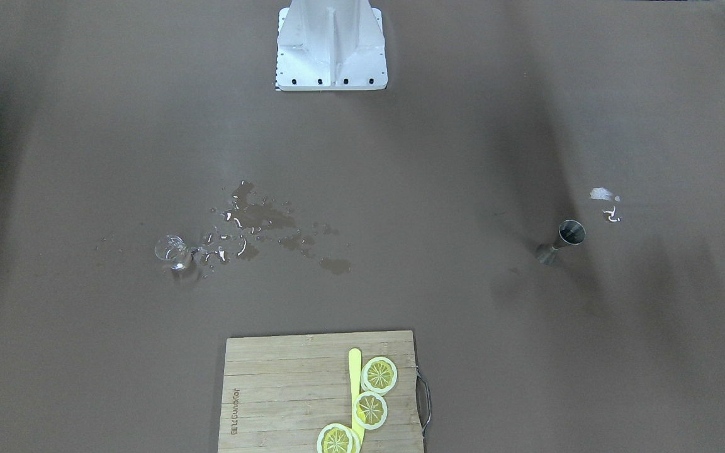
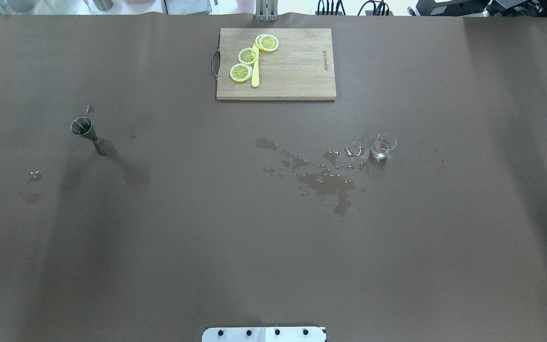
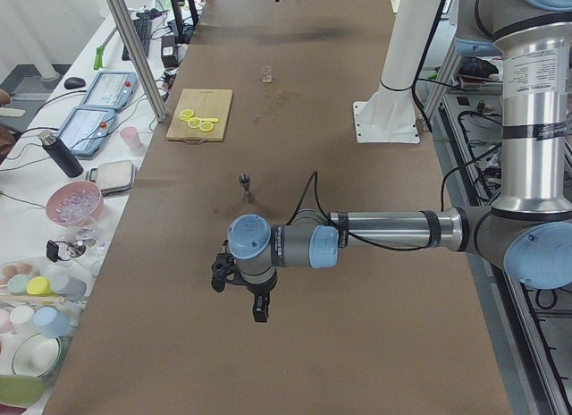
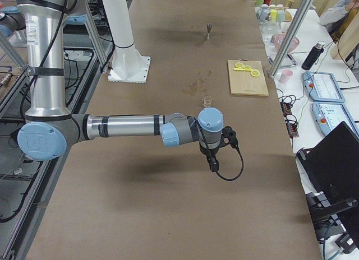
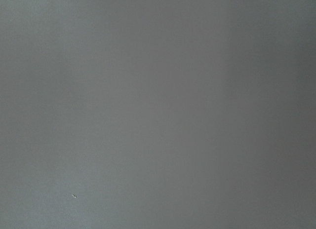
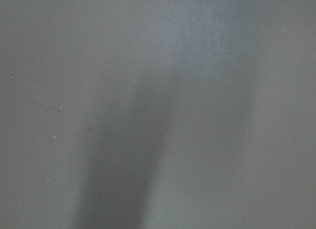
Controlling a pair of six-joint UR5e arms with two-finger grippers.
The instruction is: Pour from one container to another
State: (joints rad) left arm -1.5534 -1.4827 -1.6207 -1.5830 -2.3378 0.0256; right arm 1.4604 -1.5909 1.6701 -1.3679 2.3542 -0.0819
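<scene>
Two tools: left tool (image 3: 257, 309), right tool (image 4: 213, 163); both wide open.
Glass beaker (image 2: 383, 145): right side, by spilled water (image 2: 325, 183); wet, breakable; hold its sides.
Jigger (image 2: 90, 135): left side; hold waist.

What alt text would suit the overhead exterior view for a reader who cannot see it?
A brown table with a metal jigger standing on the left and a clear glass beaker on the right, spilled liquid pooled just left of the beaker. At the far edge, a wooden cutting board holds lemon slices.
</scene>
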